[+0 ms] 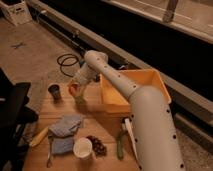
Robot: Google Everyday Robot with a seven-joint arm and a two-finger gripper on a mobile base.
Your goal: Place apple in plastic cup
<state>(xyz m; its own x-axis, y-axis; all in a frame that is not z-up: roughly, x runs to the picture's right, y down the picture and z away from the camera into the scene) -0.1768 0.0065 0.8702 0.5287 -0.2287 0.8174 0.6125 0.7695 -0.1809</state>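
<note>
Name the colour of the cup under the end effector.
Light green plastic cup, below the end effector open around the apple; camera view.

I see the apple (73, 89), a small round orange-red fruit, sitting at the tip of my gripper (74, 90), right above the plastic cup (79, 98). The apple is over the cup's mouth, at or just above its rim; I cannot tell whether it touches the rim. The cup is a small light green tumbler, slightly tapered, standing upright. Taking the cup as my landmark, the apple is directly over it and a touch toward the left, and the gripper comes down onto the apple from above and to the right.
</note>
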